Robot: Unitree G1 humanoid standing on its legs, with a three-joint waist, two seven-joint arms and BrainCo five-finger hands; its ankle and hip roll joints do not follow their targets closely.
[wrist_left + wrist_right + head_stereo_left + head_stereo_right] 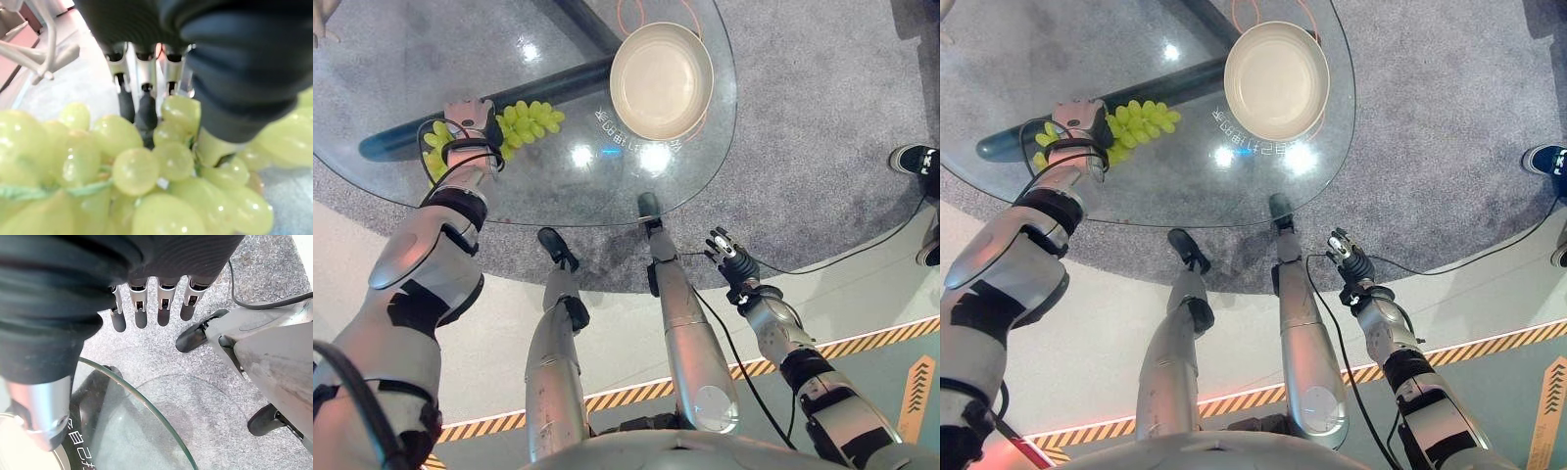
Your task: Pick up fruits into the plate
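Observation:
A bunch of green grapes (530,121) lies on the left part of the round glass table (558,191). My left hand (470,119) rests on top of the bunch, with grapes showing on both sides of it. In the left wrist view its fingers (145,110) and thumb (215,142) curl down into the grapes (142,171). An empty cream plate (661,78) stands on the table's right part, well apart from the grapes. My right hand (729,257) hangs off the table's near right edge, over the carpet, with its fingers (141,316) straight and nothing in them.
A dark bar of the table's base (558,86) runs under the glass between grapes and plate. A person's shoe (913,157) stands on the grey carpet at the right. A yellow-black striped line (862,343) marks the floor near me.

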